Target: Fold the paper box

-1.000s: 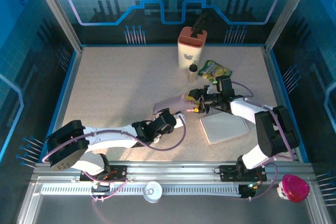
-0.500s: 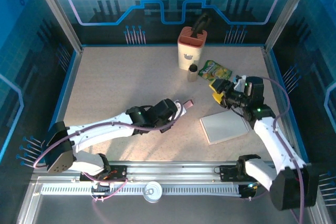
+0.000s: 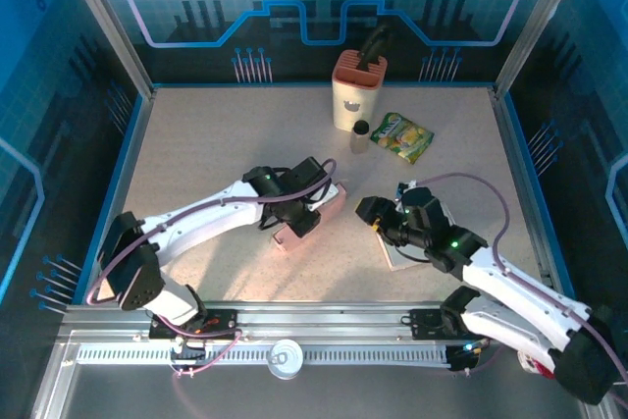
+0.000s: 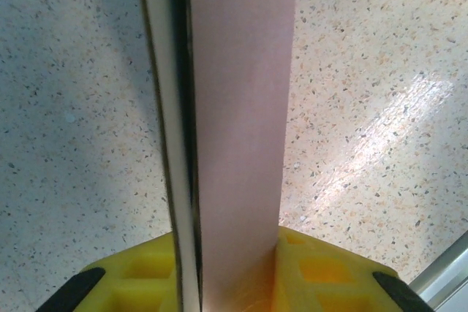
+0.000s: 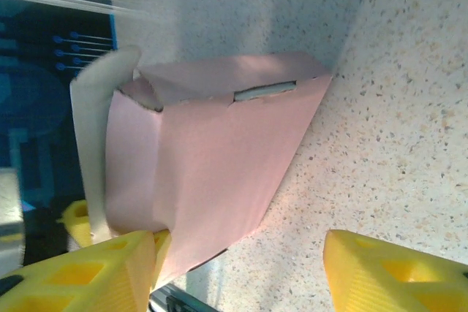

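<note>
The paper box, pink and partly folded, sits near the middle of the bench, a little toward the near edge. The left arm reaches in from the near left corner, and the left gripper is clamped on the box. In the left wrist view a pink panel with a pale edge runs straight up between the yellow fingers, which press it from both sides.

The right gripper hangs just to the right of the box with its jaws wide apart and nothing between them. In the right wrist view the box faces the camera with one flap standing out at its left side; one yellow finger is close under the box's lower corner, though I cannot tell whether it touches. The right arm crosses over a white flat sheet lying toward the near right of the bench.

By the far edge stand a white and orange holder and a small bottle, with a green snack bag just beside them.
</note>
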{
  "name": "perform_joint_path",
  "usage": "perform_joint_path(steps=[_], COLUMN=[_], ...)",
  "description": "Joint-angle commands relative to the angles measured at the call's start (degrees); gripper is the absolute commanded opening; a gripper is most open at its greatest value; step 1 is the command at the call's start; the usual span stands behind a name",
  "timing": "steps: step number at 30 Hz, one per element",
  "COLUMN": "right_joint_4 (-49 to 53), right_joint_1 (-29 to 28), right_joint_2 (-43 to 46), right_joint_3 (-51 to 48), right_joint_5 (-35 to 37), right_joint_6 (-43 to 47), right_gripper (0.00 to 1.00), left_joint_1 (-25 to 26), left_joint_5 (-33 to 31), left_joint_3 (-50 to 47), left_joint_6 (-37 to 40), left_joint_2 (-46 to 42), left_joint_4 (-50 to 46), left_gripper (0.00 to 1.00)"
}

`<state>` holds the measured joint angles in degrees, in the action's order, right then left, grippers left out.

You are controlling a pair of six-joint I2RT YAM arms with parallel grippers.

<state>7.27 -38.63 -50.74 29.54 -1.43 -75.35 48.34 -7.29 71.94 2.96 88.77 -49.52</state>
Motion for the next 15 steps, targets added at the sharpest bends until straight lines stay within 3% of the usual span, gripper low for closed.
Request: perform_joint_path(steps=[1, 15], right_joint_4=[-9.5, -21.4], right_joint_1=[-2.7, -4.5], right_joint_2=[-3.9, -17.8], right_joint_3=[-0.9, 3.1], right_joint_5=[4.5, 2.6], right_joint_6=[-4.7, -11.0], right_gripper=[0.63, 0.63], left_joint_1=[-0.7, -3.1], left_joint_5=[4.4, 3.0], left_joint_3=[0.8, 1.0], left_joint_6=[0.8, 4.7], left_joint_2=[3.6, 4.5], left_joint_4=[-7.5, -5.3], left_gripper=[0.25, 0.34])
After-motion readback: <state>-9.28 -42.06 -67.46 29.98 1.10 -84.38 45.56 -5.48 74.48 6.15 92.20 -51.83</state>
